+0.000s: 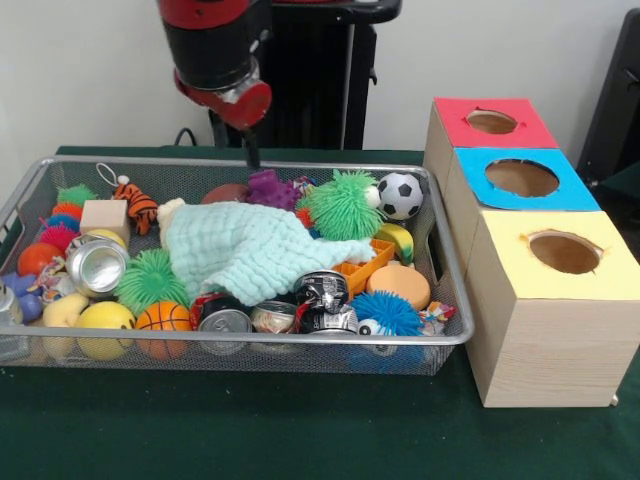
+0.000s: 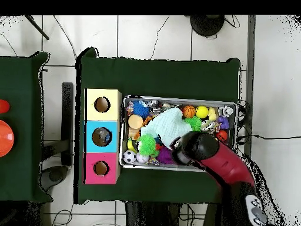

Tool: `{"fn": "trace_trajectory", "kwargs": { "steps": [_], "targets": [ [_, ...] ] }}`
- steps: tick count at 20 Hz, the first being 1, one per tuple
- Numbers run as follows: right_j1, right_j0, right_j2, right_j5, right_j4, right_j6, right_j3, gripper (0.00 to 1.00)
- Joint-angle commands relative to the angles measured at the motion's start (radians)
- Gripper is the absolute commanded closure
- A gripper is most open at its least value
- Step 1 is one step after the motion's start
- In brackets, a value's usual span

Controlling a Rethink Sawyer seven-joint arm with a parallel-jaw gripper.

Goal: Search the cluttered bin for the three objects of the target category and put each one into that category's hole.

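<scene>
Front view: arm [image 1: 215, 50] comes down over the back edge of the wire bin [image 1: 455, 300], wrist just above the purple toy [image 1: 272, 188]. A thin dark tip [image 1: 252, 150] pokes below the wrist; cannot tell whether the claw is wide or narrow, and nothing seems held. Bin is packed: mint cloth [image 1: 255, 250] draped over the middle, probably hiding items under it, hence the searching. Around it are a green spiky ball [image 1: 343, 203], soccer ball [image 1: 401, 195], blue spiky ball [image 1: 386, 312], small basketball [image 1: 163, 318], tiger toy [image 1: 137, 203], wooden cube [image 1: 104, 216], and several cans [image 1: 97, 266] along the front. Target category isn't stated, so the wanted three can't be named; candidates all lie in the bin. Three boxes sit just beside the bin, red box [image 1: 492, 122], blue box [image 1: 525, 178], yellow box [image 1: 560, 250], holes facing up so drops go straight in.

Overhead view: red arm reaches in from the bottom, wrist [image 2: 189, 148] covering the bin's lower middle beside the cloth [image 2: 166, 125]. Claw hidden under the wrist. Boxes line up on the bin's left side, touching or nearly so. Something may sit in the blue hole [image 2: 101, 136], unclear. Task looks early, no pick in hand.
</scene>
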Motion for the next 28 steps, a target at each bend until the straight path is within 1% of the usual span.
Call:
{"fn": "trace_trajectory", "kwargs": {
  "steps": [1,3,7,10,15,17,22,25,28],
  "targets": [
    [0.054,-0.081,0.069,-0.012,-0.151,-0.084,-0.111,0.0],
    [0.09,-0.096,0.073,-0.07,-0.184,-0.071,-0.132,0.0],
    [0.125,-0.111,0.073,-0.078,-0.233,-0.044,-0.19,0.0],
    [0.147,-0.128,0.072,-0.083,-0.271,-0.044,-0.241,0.0],
    [0.21,-0.19,0.118,-0.173,-0.317,-0.059,-0.295,0.0],
    [0.235,-0.218,0.146,-0.191,-0.325,-0.066,-0.31,0.0],
    [0.257,-0.247,0.174,-0.198,-0.345,-0.064,-0.337,0.0],
    [0.263,-0.248,0.171,-0.192,-0.367,-0.061,-0.36,0.0],
    [0.282,-0.253,0.165,-0.188,-0.389,-0.064,-0.4,0.0]
  ]
}}
